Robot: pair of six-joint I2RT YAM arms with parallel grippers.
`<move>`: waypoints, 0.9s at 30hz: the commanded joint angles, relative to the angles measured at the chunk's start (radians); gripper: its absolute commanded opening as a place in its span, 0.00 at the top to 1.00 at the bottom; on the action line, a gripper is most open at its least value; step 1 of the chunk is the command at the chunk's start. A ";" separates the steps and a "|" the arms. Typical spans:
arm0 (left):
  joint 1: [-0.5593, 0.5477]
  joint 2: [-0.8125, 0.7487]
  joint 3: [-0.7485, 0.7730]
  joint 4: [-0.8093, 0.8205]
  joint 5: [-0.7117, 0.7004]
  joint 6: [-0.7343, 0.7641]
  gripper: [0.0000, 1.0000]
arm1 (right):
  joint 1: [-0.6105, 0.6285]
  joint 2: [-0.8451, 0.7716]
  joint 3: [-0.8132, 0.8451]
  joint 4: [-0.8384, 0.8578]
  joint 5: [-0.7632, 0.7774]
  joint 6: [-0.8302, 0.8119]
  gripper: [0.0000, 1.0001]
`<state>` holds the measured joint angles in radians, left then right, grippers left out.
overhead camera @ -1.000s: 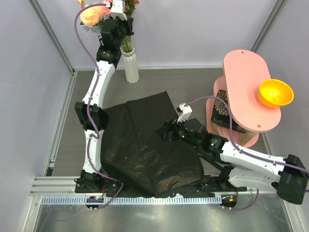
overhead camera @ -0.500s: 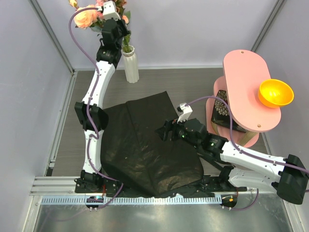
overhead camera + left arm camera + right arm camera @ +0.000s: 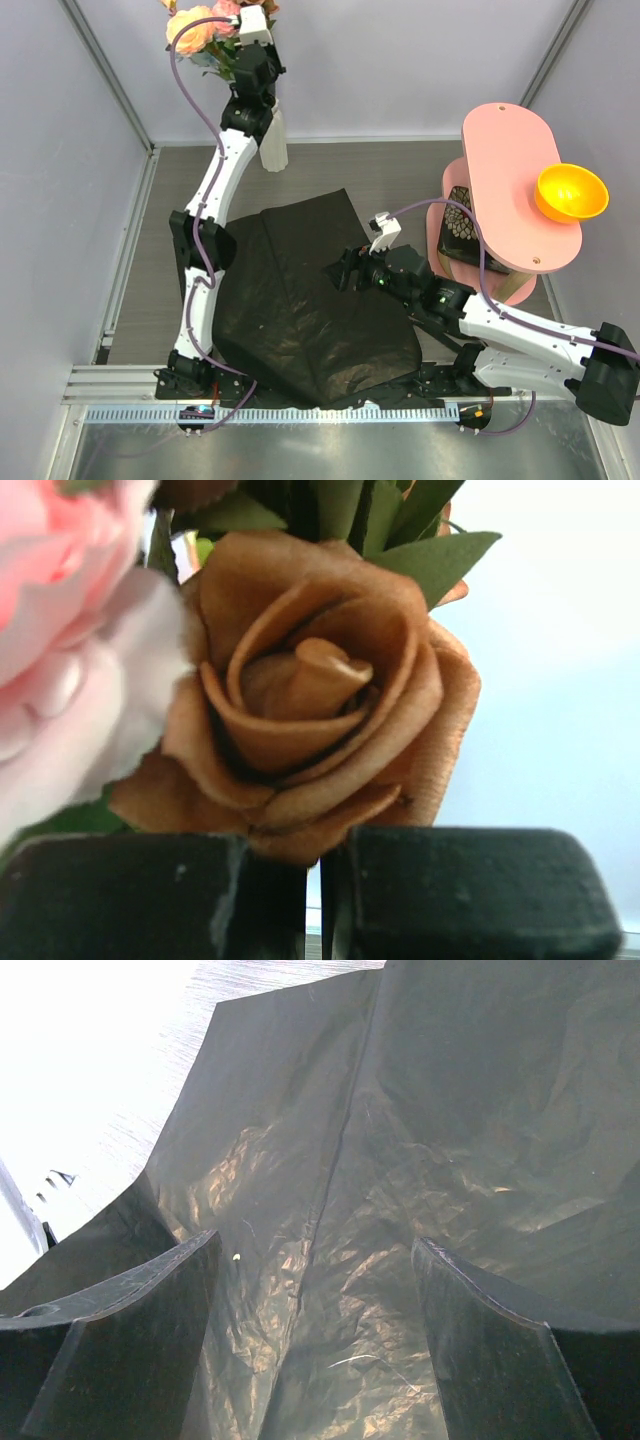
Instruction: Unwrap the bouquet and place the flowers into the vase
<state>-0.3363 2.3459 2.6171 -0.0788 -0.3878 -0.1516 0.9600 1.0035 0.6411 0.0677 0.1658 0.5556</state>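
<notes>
Left wrist: flowers (image 3: 310, 710) between closed fingers (image 3: 470, 892)

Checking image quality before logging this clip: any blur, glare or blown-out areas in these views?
Left wrist: pink flower close and blurred, rust rose fairly sharp. Right wrist: table blown out white, black paper shows glints. Top external: even, sharp.

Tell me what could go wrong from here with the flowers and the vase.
The narrow vase stands right under the left arm, so a sideways move might knock it over. The flowers sit off to one side of it and could pull it over. The right arm's open jaws hover over the black paper and might drag it.
</notes>
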 commanded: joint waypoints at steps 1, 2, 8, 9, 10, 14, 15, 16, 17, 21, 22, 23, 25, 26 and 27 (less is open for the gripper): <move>-0.004 -0.013 0.052 0.053 -0.046 0.053 1.00 | -0.003 -0.005 0.014 0.043 0.008 0.007 0.17; 0.000 -0.013 0.046 0.051 -0.046 0.053 1.00 | -0.003 -0.005 0.014 0.043 0.008 0.007 0.17; 0.008 0.038 -0.019 0.074 -0.054 0.086 1.00 | -0.003 -0.011 0.009 0.037 0.009 0.017 0.18; 0.010 0.047 -0.017 0.074 -0.051 0.095 1.00 | -0.003 -0.014 0.009 0.034 0.009 0.017 0.17; 0.013 0.053 -0.019 0.079 -0.042 0.098 1.00 | -0.003 -0.019 0.009 0.029 0.011 0.015 0.18; 0.033 0.062 -0.049 0.119 0.075 0.083 1.00 | -0.003 -0.028 0.006 0.015 0.020 0.017 0.17; 0.034 0.062 -0.066 0.123 0.078 0.087 1.00 | -0.003 -0.028 0.006 0.014 0.021 0.014 0.17; 0.037 0.064 -0.072 0.129 0.084 0.090 1.00 | -0.003 -0.028 0.005 0.014 0.023 0.015 0.17; 0.039 0.066 -0.078 0.135 0.108 0.089 1.00 | -0.003 -0.028 0.005 0.014 0.021 0.015 0.17; 0.042 0.079 -0.106 0.154 0.161 0.107 1.00 | -0.003 -0.019 0.000 0.021 0.021 0.020 0.17; 0.043 0.079 -0.111 0.158 0.176 0.115 1.00 | -0.003 -0.016 0.003 0.023 0.017 0.018 0.17; 0.042 0.078 -0.115 0.166 0.193 0.125 1.00 | -0.003 -0.010 0.005 0.023 0.015 0.017 0.17; 0.042 0.070 -0.130 0.180 0.254 0.173 1.00 | -0.003 -0.008 0.008 0.020 0.014 0.017 0.17; 0.042 0.066 -0.134 0.180 0.269 0.190 1.00 | -0.003 -0.008 0.008 0.021 0.014 0.018 0.17; 0.043 0.062 -0.134 0.180 0.282 0.222 1.00 | -0.003 -0.011 0.008 0.021 0.015 0.017 0.17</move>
<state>-0.3061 2.3802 2.5217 0.1452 -0.1890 -0.0368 0.9600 0.9993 0.6407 0.0639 0.1699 0.5606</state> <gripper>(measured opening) 0.051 0.827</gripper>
